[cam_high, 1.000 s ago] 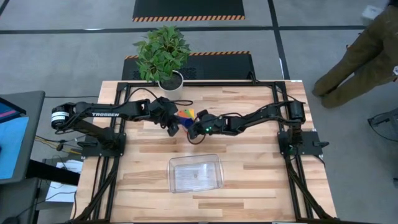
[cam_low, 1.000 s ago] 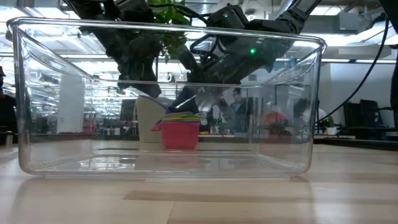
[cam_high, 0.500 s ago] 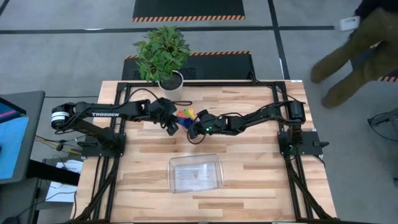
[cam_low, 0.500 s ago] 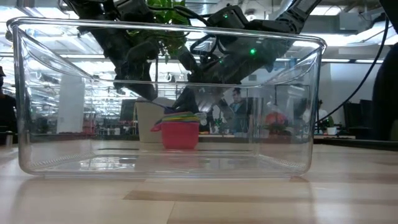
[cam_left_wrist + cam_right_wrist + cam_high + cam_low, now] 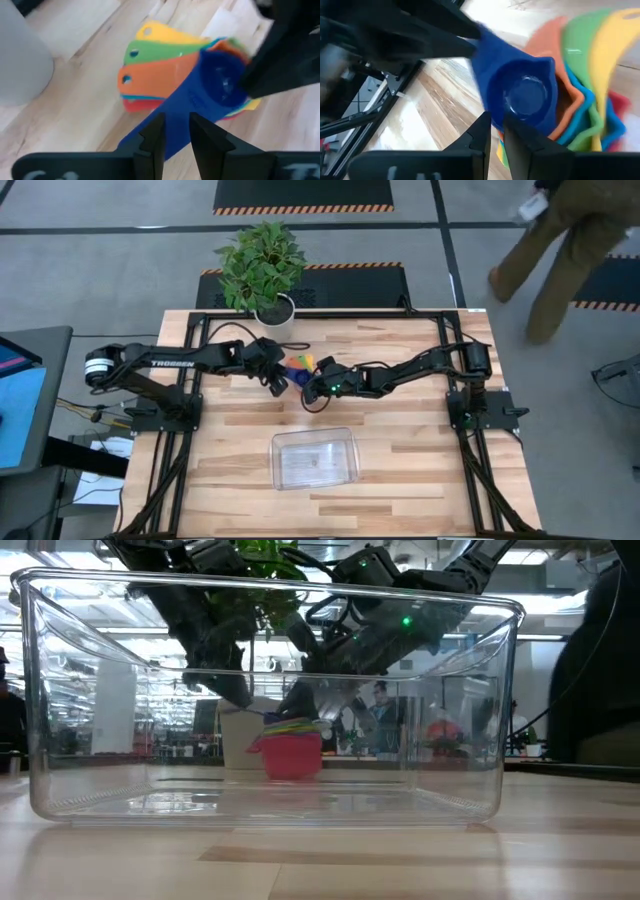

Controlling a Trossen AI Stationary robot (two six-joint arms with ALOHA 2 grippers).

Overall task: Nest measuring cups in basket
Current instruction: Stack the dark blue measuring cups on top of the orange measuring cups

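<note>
The measuring cups [image 5: 165, 70] stand nested in one stack on the table, left of centre toward the far side. Their orange, green and yellow handles fan out, and the red cup [image 5: 292, 756] is at the bottom. A blue cup [image 5: 525, 97] sits on top with its bowl in the stack. My left gripper [image 5: 176, 131] is shut on that cup. My right gripper [image 5: 501, 131] is shut at the stack's rim from the other side. The clear basket [image 5: 278, 462] stands at the table's near middle, apart from both grippers. My left gripper pinches the blue cup's flat handle [image 5: 176, 111] between its two fingers, about halfway along it. It comes slanting down from the table's left, along the handle. The bowl rests in the stack. My right gripper pinches the near rim of the stack [image 5: 496, 122], at the blue bowl's edge. It comes slanting down from the table's right. Which cup walls lie between the fingers, I cannot tell. The stack stands on the table.
A white plant pot [image 5: 273, 312] with a leafy plant stands at the table's far edge, just behind the stack. A person [image 5: 560, 250] walks on the floor beyond the far right corner. Bare wood lies between the stack and the basket.
My left gripper has turned a little while holding the blue cup's handle. The stack has tipped slightly in the low view. My left arm has moved slightly; my right arm stays where it was. The person at the far right has walked on.
</note>
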